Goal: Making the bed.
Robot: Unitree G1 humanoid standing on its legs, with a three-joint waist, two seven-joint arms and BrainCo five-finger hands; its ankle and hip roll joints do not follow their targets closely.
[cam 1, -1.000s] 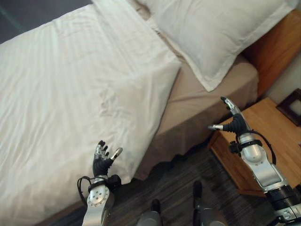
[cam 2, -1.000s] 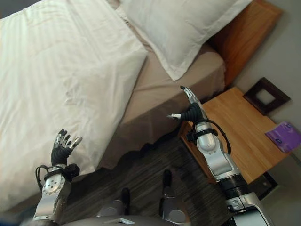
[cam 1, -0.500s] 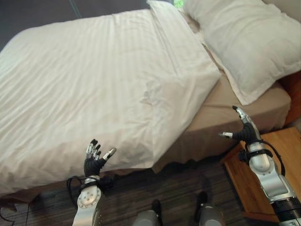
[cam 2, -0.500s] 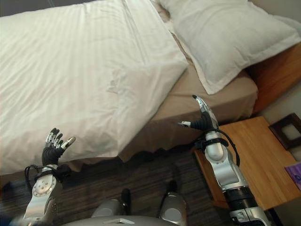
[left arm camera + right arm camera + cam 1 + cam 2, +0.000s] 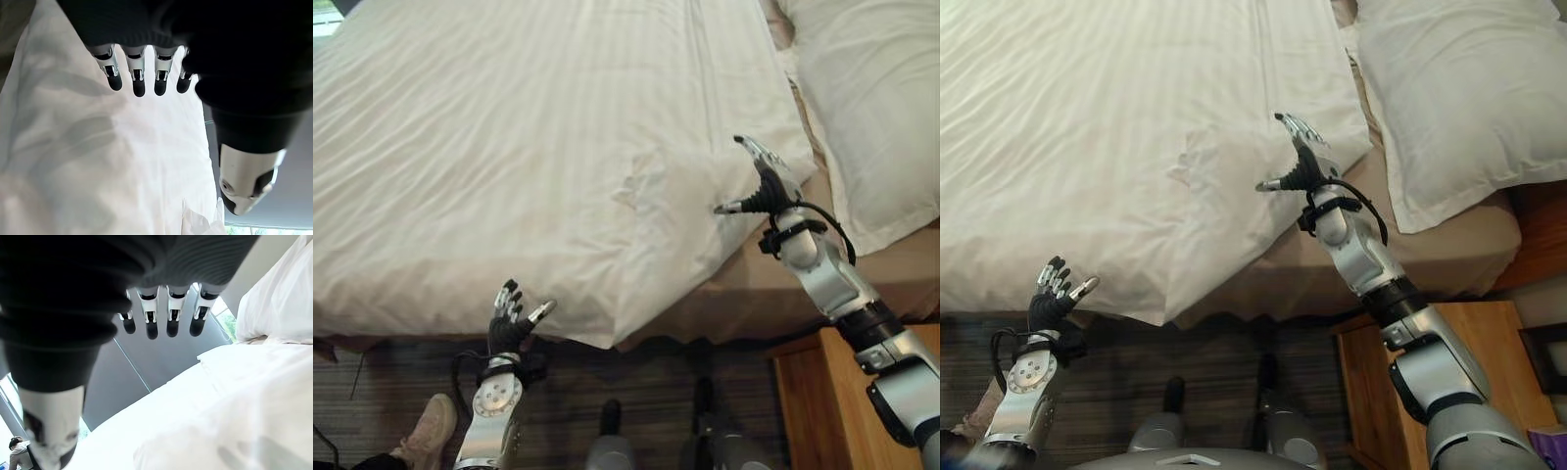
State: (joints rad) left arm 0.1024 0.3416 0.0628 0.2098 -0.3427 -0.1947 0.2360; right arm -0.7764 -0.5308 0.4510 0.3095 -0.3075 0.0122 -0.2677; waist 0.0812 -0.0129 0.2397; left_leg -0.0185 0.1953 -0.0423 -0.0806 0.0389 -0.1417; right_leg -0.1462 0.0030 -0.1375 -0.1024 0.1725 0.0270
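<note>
Left hand (image 5: 512, 320) at 7 o'clock hangs near the bed's edge, fingers relaxed and spread, holding nothing. The white duvet (image 5: 529, 147) covers the mattress from 9 to 1 o'clock, its corner turned back off the tan sheet (image 5: 773, 284). Right hand (image 5: 766, 183) at 3 o'clock hovers over that corner, fingers straight, empty; pillow (image 5: 871, 88) at 2 o'clock.

A wooden nightstand (image 5: 1371, 392) stands at about 4 o'clock, beside the bed. A dark striped carpet (image 5: 401, 382) covers the floor along 6 o'clock. A person's tan shoe (image 5: 429, 429) rests on it at 7 o'clock. At 4 o'clock a dark square object (image 5: 1549, 357), perhaps a picture frame, lies on the nightstand.
</note>
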